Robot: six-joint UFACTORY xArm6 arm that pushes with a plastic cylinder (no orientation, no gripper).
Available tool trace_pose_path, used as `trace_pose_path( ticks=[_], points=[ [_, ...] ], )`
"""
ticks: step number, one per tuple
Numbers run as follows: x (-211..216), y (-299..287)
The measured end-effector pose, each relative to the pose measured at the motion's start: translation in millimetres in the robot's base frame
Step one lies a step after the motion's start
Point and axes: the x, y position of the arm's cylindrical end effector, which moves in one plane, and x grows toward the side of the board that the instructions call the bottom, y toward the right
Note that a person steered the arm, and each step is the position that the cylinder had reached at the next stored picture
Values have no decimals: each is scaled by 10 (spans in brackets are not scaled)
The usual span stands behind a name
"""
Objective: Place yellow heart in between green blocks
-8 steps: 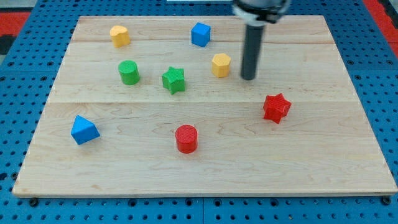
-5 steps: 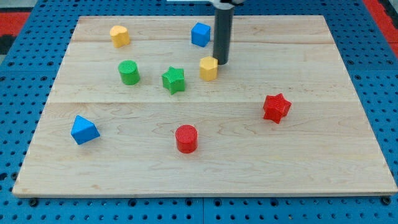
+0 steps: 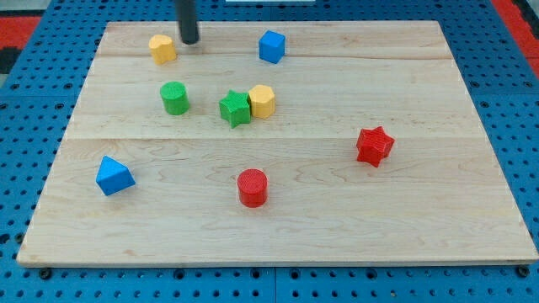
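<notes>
My tip (image 3: 189,40) is near the view's top left, just to the right of a yellow block (image 3: 162,48) that may be the heart; I cannot tell whether they touch. A second yellow block (image 3: 262,101), roughly hexagonal, rests against the right side of the green star (image 3: 235,108). The green cylinder (image 3: 175,98) stands to the left of the star, with a gap between them. The gap holds no block.
A blue cube (image 3: 271,45) sits at the top middle. A red star (image 3: 374,146) is at the right, a red cylinder (image 3: 252,187) at the bottom middle, and a blue triangular block (image 3: 114,176) at the bottom left. The wooden board (image 3: 472,210) lies on a blue pegboard.
My tip pushed the hexagonal yellow block leftward until it met the green star, then moved up and left to beside the top-left yellow block. The other blocks have not moved.
</notes>
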Motion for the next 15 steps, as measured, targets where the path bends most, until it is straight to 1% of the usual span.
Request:
trace_pose_path(
  ticks=[1,2,4,8,9,10,11,12,13,14,15],
  points=[
    [58,-259],
    [180,87],
    [163,-37],
    [98,-60],
    [98,-555],
    [188,-807],
    [370,-395],
    [324,-43],
    [179,12],
    [433,572],
    [790,764]
  ],
)
